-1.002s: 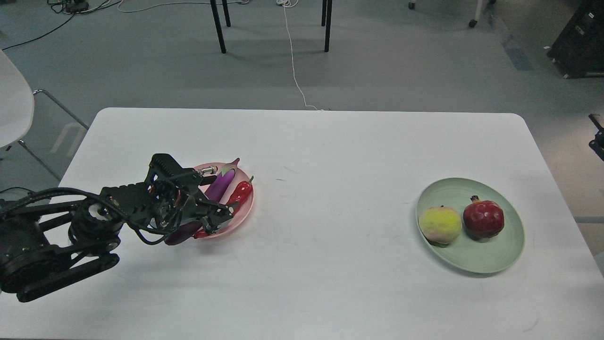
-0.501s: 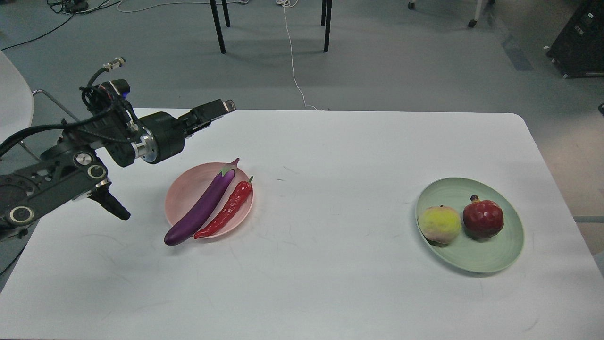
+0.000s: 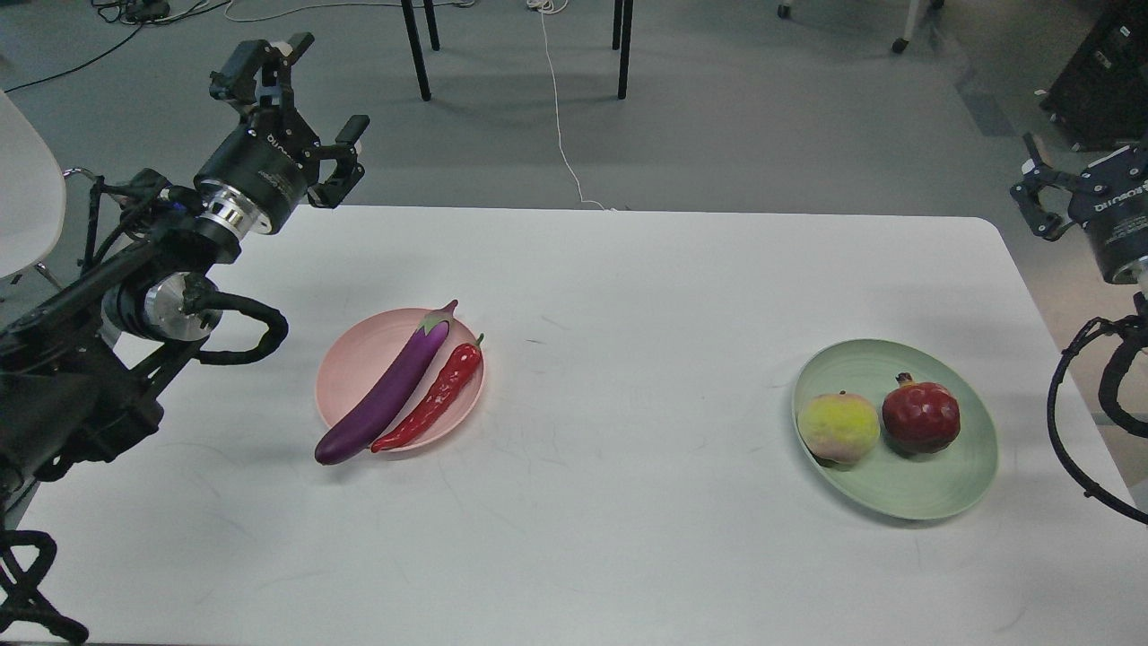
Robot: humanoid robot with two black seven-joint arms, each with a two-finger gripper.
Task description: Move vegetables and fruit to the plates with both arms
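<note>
Since the earlier frame our left gripper (image 3: 300, 103) has risen past the table's far-left edge, fingers spread and empty, well apart from the eggplant (image 3: 387, 388) and chili pepper (image 3: 432, 398) on the pink plate (image 3: 345, 377). Our right gripper (image 3: 1045, 202) has appeared, also spread and empty, beyond the green plate (image 3: 933, 489) holding peach (image 3: 838, 427) and pomegranate (image 3: 920, 415).

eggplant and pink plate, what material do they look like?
Eggplant: likely moulded plastic, very glossy, with a long even highlight down its uniform purple skin. Pink plate: looks like matte plastic, flat pastel colour with no sharp reflections, though glazed ceramic can't be ruled out.
</note>
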